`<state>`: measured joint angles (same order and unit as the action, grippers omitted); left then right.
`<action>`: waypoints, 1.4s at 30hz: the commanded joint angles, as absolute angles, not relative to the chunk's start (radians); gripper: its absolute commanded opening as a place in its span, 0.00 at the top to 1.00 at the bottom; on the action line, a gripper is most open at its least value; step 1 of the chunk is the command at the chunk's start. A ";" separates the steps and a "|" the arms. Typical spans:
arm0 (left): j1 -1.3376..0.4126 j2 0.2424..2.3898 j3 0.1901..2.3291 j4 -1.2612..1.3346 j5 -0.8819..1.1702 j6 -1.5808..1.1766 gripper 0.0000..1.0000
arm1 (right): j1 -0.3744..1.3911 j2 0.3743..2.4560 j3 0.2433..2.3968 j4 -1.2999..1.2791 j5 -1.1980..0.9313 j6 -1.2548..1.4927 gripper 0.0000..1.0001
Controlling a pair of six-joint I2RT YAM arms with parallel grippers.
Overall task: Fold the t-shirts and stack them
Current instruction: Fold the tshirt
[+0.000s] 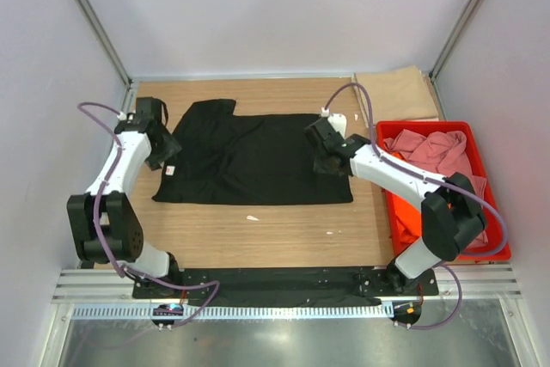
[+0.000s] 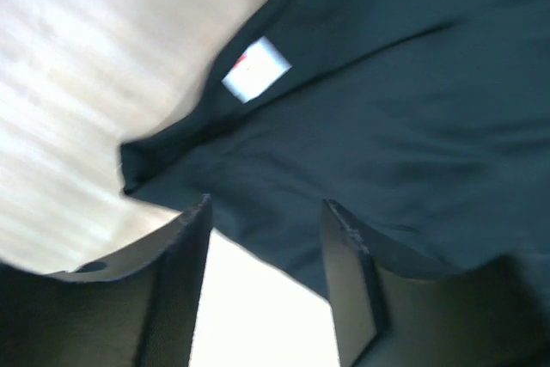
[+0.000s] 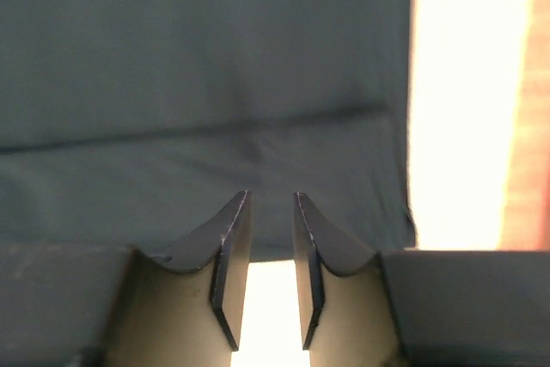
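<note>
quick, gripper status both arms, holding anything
left gripper: open, nothing held, at the edge of the black t-shirt
right gripper: jaws slightly open, nothing held

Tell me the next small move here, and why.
Probably move both arms to the back corners of the black shirt. It lies partly folded on the table. The left gripper at its left end and the right gripper at its right edge both have jaws apart with nothing between them, so neither holds cloth.
</note>
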<state>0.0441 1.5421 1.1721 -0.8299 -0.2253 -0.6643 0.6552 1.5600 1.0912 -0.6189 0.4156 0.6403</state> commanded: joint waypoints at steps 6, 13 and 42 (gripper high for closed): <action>0.078 1.551 1.331 -0.612 -0.062 -0.558 0.42 | 0.460 1.649 1.311 -0.444 0.060 0.384 0.64; 0.117 1.839 1.547 -0.543 -0.006 -0.439 0.41 | 0.345 1.802 1.455 -0.351 -0.130 0.204 0.58; 0.176 2.427 1.991 -0.511 0.287 -0.275 0.45 | 0.077 2.361 2.065 -0.635 -0.479 -0.156 0.46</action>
